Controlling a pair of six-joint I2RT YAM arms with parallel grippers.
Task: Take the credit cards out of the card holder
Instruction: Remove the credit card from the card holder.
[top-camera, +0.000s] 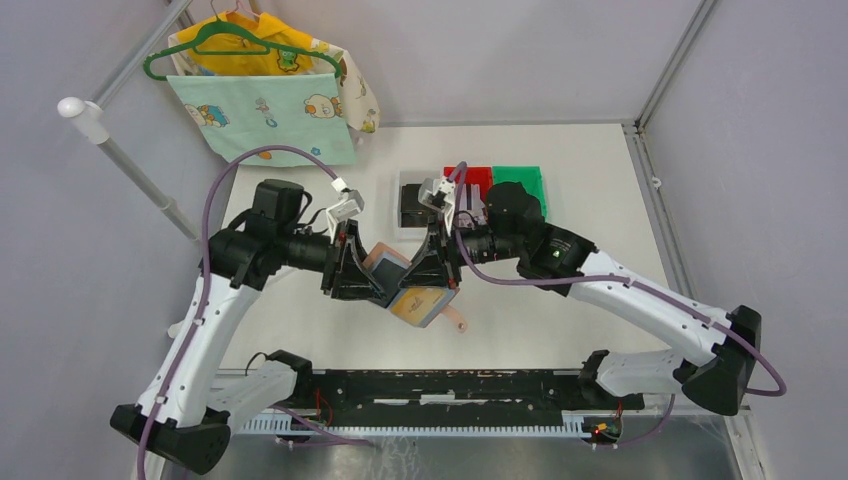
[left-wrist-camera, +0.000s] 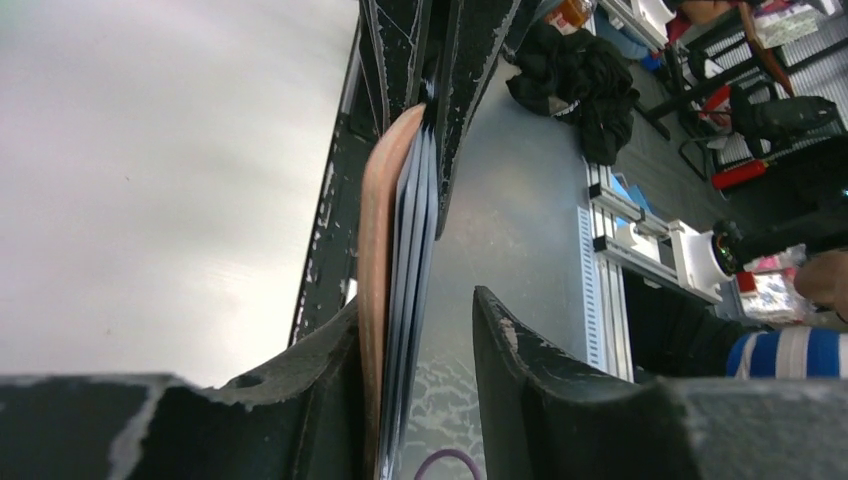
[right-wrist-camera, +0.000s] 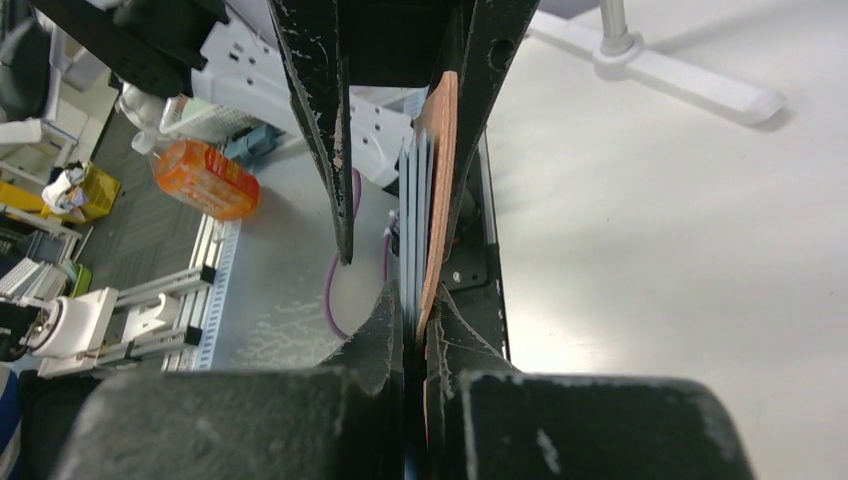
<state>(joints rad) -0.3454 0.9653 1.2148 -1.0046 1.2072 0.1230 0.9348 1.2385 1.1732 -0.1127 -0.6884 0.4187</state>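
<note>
- Top external: one card holder (top-camera: 424, 304) is up off the table (top-camera: 600, 180), stretched between two grippers, its narrow tab dangling.
- Right wrist: the right gripper (right-wrist-camera: 415, 295) is clamped tight on the holder's tan cover and blue-grey inner layers.
- Left wrist: the left gripper (left-wrist-camera: 415, 305) stands partly parted, one finger (left-wrist-camera: 320, 350) against the cover, the other clear (nothing pinched).
- The credit cards (left-wrist-camera: 415, 210) sit inside the holder as thin pale edges among the sleeves; I cannot count them.
- At the back are one red tray (top-camera: 470, 175), one green tray (top-camera: 520, 178) and a cartoon-printed cloth (top-camera: 265, 115), its lettering too small to read.
</note>
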